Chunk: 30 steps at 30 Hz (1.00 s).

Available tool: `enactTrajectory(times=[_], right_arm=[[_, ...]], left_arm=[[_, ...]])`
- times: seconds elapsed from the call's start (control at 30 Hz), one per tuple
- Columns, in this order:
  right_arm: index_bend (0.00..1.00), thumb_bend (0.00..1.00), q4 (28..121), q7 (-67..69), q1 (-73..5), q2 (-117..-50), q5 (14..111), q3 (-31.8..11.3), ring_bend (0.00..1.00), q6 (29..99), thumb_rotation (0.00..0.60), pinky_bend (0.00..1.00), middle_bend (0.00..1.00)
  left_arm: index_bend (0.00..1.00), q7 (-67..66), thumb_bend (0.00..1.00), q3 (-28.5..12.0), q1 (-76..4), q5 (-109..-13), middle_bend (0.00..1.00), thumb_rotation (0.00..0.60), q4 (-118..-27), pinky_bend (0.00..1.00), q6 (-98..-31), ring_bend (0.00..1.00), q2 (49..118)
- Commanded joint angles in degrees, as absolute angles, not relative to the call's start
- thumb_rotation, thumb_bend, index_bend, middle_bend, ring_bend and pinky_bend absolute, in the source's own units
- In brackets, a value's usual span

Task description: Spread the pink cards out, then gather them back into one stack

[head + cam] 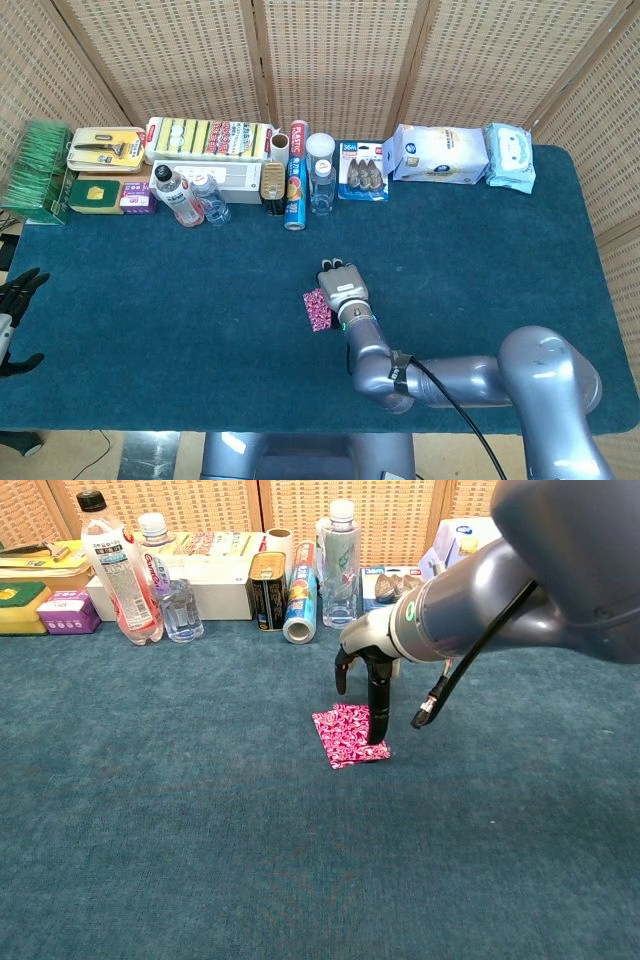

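The right hand (pixel 372 685) is pressing one downward-pointing finger (pixel 378 715) onto the pink cards (pixel 346 735), other fingers apart, while bottles (pixel 342 550) and a foil roll (pixel 300 605) are standing well beyond, unobstructing.

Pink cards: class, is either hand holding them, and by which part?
Neither holds them. The right hand presses one of its fingers down on the right side of the pink cards; the left hand is apart, empty.

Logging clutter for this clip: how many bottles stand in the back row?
3: a red-labelled bottle at left, a small clear bottle right beside it, and a taller clear bottle near the row's middle. Others may be hidden.
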<state>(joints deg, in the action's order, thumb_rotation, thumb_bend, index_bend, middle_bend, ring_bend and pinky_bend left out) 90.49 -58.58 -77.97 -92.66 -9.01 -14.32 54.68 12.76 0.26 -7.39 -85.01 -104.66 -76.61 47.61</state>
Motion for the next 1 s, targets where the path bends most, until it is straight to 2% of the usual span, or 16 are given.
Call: enactTrajectory(times=[0.03,0.2,0.27,0.3,0.43,0.6,0.8,0.9,1.0], right_arm=[[0.20,0.16,93.2,-58.2,-77.9,-90.8,-7.6,-14.8,0.00,55.2,0.600,0.18,0.04],[0.17,0.10,99.1,-55.7,-76.0,-86.9,0.0,-14.1,0.00,56.3,0.600,0.19,0.05],[0.15,0.08,101.9,-52.5,-72.9,-84.8,10.1,-12.5,0.01,57.6,0.600,0.20,0.06],[0.15,0.08,103.6,-49.6,-69.5,-83.0,20.6,-10.4,0.01,59.4,0.600,0.20,0.06],[0.14,0.08,104.2,-38.4,-60.5,-79.3,44.4,-5.4,0.03,62.9,0.600,0.20,0.06],[0.13,0.08,100.6,-25.3,-51.5,-74.1,64.8,0.6,0.03,68.4,0.600,0.20,0.06],[0.12,0.07,90.2,-12.8,-43.3,-71.7,78.4,5.6,0.07,76.2,0.600,0.21,0.09],[0.12,0.07,85.4,-6.9,-37.5,-69.8,80.6,7.6,0.07,81.7,0.600,0.21,0.10],[0.12,0.06,86.9,-6.4,-32.6,-67.1,79.5,7.9,0.06,85.3,0.600,0.20,0.10]], left_arm=[[0.00,12.6,0.05,0.2,-7.4,-85.0,0.00,0.600,-104.7,0.05,-76.7,0.00,47.6],[0.00,11.9,0.05,0.3,-7.1,-85.1,0.00,0.600,-104.7,0.05,-77.1,0.00,47.8],[0.00,11.6,0.05,0.4,-6.9,-85.3,0.00,0.600,-104.8,0.05,-77.5,0.00,47.9],[0.00,11.1,0.05,0.5,-6.6,-85.5,0.00,0.600,-104.8,0.05,-78.0,0.00,48.0],[0.00,9.2,0.05,0.8,-5.7,-86.3,0.00,0.600,-105.0,0.05,-79.7,0.00,48.6],[0.00,5.4,0.05,1.4,-4.1,-87.3,0.00,0.600,-105.1,0.05,-82.4,0.00,50.1],[0.00,2.4,0.05,2.3,-2.3,-89.1,0.00,0.600,-104.5,0.05,-85.1,0.00,51.7],[0.00,0.8,0.05,2.7,-1.0,-90.7,0.00,0.600,-104.1,0.05,-87.4,0.00,53.2],[0.00,-1.2,0.06,2.5,0.3,-92.0,0.00,0.600,-101.9,0.05,-90.6,0.00,55.6]])
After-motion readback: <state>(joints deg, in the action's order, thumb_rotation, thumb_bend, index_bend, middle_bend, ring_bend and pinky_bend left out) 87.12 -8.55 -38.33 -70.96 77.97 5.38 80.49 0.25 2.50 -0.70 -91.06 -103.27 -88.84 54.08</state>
